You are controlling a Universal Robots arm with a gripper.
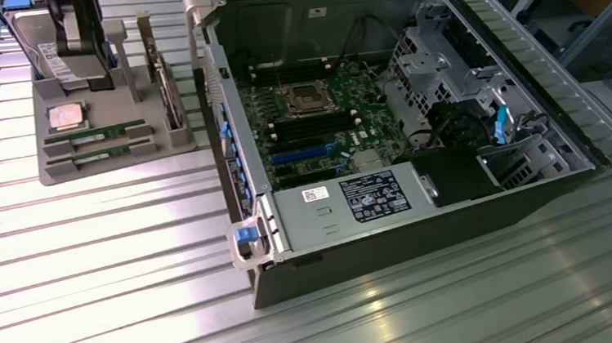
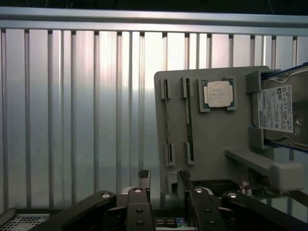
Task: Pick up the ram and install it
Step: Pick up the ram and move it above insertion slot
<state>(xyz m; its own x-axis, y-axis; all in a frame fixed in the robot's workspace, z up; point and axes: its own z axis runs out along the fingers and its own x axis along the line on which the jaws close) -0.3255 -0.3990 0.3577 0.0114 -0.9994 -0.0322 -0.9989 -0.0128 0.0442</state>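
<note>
Two alike green ram sticks lie in slots of the grey parts tray (image 1: 60, 170): one (image 1: 96, 135) just beyond the other (image 1: 92, 158) at the exterior view's left. In the wrist view both sticks (image 2: 167, 120) (image 2: 188, 120) are seen edge-on in the same tray (image 2: 211, 139). My gripper (image 2: 163, 177) is open, with nothing between its dark fingers (image 2: 143, 175). It hovers over the tray, beside the open computer case (image 1: 391, 132). The motherboard (image 1: 314, 130) with its long dark memory slots lies bare inside the case.
On the tray also sit a silver-topped processor chip (image 1: 66, 115) (image 2: 219, 94), a hard drive (image 1: 71, 34) (image 2: 279, 110) and an upright expansion card (image 1: 169, 92). A power supply (image 1: 363, 200) fills the case's near end. Everything rests on a slatted aluminium table (image 1: 106, 261).
</note>
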